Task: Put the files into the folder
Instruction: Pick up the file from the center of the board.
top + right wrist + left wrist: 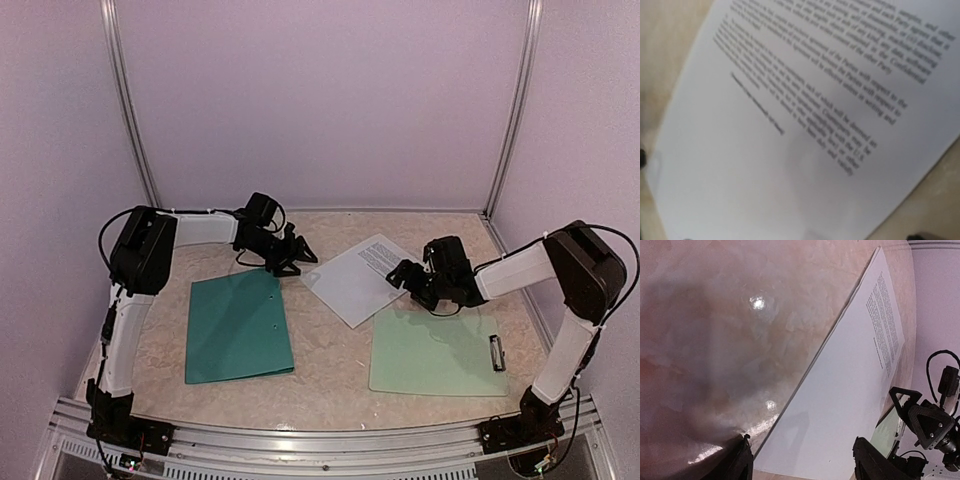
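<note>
The main risk, as we see it, is the grab itself. The papers lie flat on the table with no raised edge to catch. A hand that comes down too steeply would scrape the table, or would buckle and crease the top sheet. A pinch at one corner might also lift only the top sheet and fan the rest; we cannot tell how many sheets there are. The dark green folder lies shut, close beside the papers on the left side. Nothing can go in until its cover is lifted, and a push against its edge would probably just slide it. The pale clipboard lies just beside the papers' near corner, so a dragged sheet could ride onto it instead.

The left hand hovers at the folder's far edge. The left wrist view shows its fingers spread with nothing between them and the papers' corner below. The right hand is over the printed end of the papers, its jaws wide apart and holding nothing. We cannot tell whether it touches the sheet.
</note>
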You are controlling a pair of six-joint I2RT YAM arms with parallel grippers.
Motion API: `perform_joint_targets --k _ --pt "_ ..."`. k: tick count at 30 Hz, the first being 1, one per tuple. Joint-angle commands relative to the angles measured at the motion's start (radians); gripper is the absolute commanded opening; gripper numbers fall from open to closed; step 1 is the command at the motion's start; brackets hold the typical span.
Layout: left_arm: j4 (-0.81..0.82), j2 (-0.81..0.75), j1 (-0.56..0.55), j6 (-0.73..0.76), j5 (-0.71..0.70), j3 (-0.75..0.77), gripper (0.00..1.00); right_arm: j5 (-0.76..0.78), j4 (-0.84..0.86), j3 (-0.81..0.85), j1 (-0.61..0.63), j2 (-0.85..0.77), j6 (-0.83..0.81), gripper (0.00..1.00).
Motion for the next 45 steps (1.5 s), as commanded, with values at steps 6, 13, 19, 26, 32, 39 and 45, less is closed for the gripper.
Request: perform_joint_targets --k 6,13,19,26,32,39,45 --pt "-0.272 0.209 0.032 0.092 -0.025 0.424 0.67 -0.065 0.184 -0.084 -0.011 0.059 0.307 0.90" --pt "-0.298 0.266 0.026 0.071 0.017 0.436 0.66 -0.132 0.272 -0.083 -0.011 0.131 0.401 0.90" --pt "-0.300 0.266 0.013 0.072 0.041 0.402 0.60 -0.175 0.320 -0.067 -0.005 0.176 0.428 0.89" --pt "-0.253 0.179 0.008 0.045 0.058 0.237 0.53 -0.222 0.232 0.034 -0.006 0.224 0.339 0.89" --pt "-0.194 0.075 0.004 0.033 0.050 0.060 0.51 -0.229 0.155 0.072 -0.006 0.208 0.259 0.89" --pt "-0.111 -0.041 -0.006 -0.006 0.034 -0.133 0.50 -0.234 0.010 0.135 -0.011 0.183 0.109 0.89" --pt "-0.089 -0.140 -0.039 -0.024 0.006 -0.256 0.50 -0.277 -0.111 0.220 -0.027 0.217 -0.028 0.89"
